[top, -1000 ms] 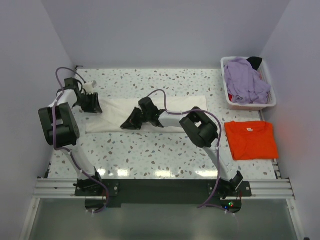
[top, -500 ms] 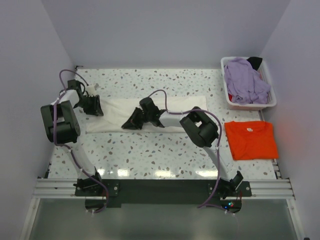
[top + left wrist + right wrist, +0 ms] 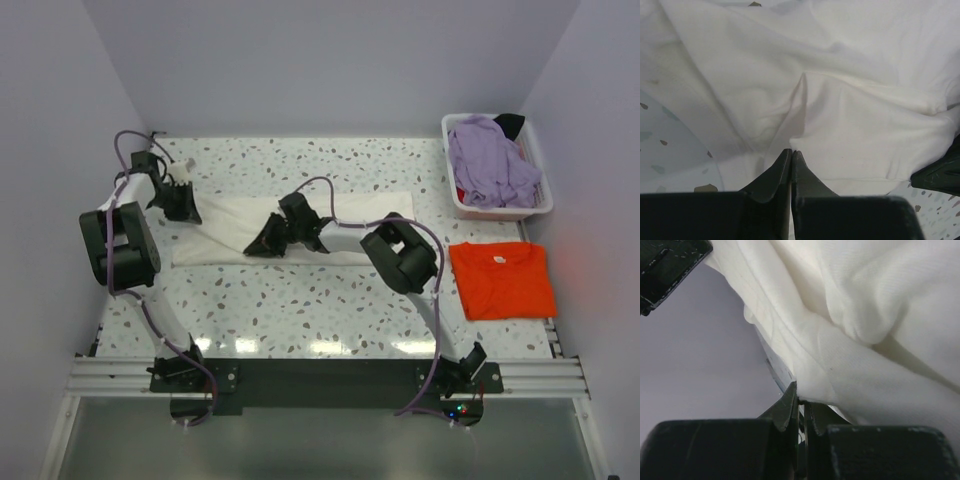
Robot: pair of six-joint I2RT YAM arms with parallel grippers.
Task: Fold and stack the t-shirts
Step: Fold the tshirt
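Now left gripper [image 3: 791, 151] tight on cream-white t-shirt [image 3: 225, 228] (its left end); right gripper [image 3: 800, 399] likewise, mid-cloth

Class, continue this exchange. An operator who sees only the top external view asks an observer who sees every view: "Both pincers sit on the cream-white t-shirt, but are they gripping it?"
Observer: In the left wrist view the left pincer has its fingertips pressed together, with a ridge of the cream-white t-shirt running up from them.
Operator: And the right one?
Observer: The right wrist view shows the right pincer closed on an edge of the shirt, caught between its fingers.
Operator: Is the cloth flat there?
Observer: No, it bunches in thick folds above that pincer.
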